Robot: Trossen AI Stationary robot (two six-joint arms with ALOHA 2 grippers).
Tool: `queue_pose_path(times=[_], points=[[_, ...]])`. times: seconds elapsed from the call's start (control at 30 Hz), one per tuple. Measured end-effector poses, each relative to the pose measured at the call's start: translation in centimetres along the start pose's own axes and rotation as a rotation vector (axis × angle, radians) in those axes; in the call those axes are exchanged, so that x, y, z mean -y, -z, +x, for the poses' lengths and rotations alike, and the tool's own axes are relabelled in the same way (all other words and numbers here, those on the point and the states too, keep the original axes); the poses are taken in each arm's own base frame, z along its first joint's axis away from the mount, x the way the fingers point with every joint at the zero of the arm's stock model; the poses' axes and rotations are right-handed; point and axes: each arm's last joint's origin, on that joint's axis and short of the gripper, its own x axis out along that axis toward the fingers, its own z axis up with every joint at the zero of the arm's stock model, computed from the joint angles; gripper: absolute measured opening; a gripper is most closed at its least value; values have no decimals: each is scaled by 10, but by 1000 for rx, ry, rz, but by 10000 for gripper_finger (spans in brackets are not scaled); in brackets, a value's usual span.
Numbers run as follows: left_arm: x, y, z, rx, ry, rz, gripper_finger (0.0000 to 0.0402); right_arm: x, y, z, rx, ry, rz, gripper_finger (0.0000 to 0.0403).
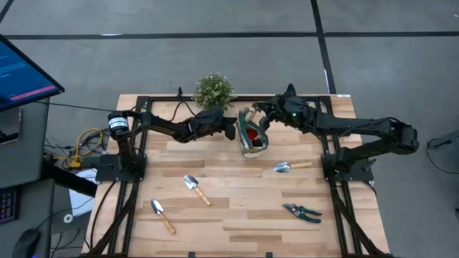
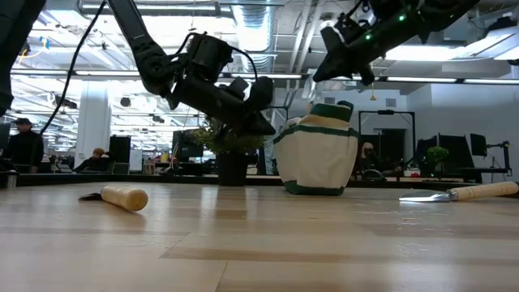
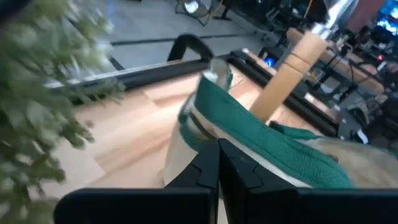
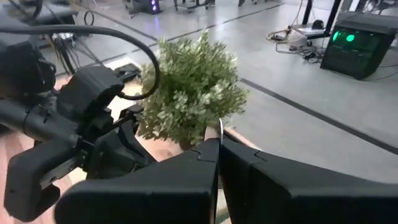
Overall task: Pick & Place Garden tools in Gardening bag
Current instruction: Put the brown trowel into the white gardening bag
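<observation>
The beige gardening bag point(image 1: 252, 140) with green trim stands upright on its base at the table's far middle, something red showing inside it. My left gripper point(image 1: 234, 130) is shut at the bag's left rim point(image 3: 249, 124). My right gripper point(image 1: 262, 112) is shut just beyond the bag on a trowel point(image 3: 292, 68), which slants with its wooden handle down toward the bag's mouth. Three more trowels point(image 1: 195, 188) point(image 1: 162, 215) point(image 1: 290, 166) and the teal shears point(image 1: 302, 212) lie flat on the table. My left gripper pinches the bag's green-trimmed rim point(image 3: 231, 140) between its two shut fingers, coming level from the table's left. The bag stays upright on the table. My right gripper pinches the trowel's thin silver blade point(image 4: 220, 134), which shows edge-on between its fingers. The fingers come from the table's right, slanting a little down. The trowel is clear of the table, blade end point(image 3: 336, 9) up and handle point(image 3: 283, 81) down over the bag.
A bushy green potted plant point(image 1: 214, 90) stands at the table's far edge, just behind my left gripper. The near half of the table holds only the loose tools. A monitor point(image 1: 21, 72) stands off the table's left.
</observation>
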Motion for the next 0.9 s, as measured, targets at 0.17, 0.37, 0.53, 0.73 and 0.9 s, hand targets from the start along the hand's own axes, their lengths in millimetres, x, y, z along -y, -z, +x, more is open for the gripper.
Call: queue_pose_path(times=[0.17, 0.37, 0.53, 0.73, 0.9], points=[[-1, 5, 2, -11, -4, 4, 3, 1, 1, 0, -8, 34, -27, 0], [-6, 3, 3, -8, -19, 5, 3, 10, -11, -11, 56, 91, -69, 0], [-8, 2, 3, -5, -26, 5, 4, 18, -17, -7, 103, 51, -54, 0], [-8, 2, 3, -6, -25, 5, 4, 18, -11, 10, 92, -13, -54, 0], [-8, 2, 3, -6, -26, 5, 3, 19, -5, 18, 64, -42, -43, 0]])
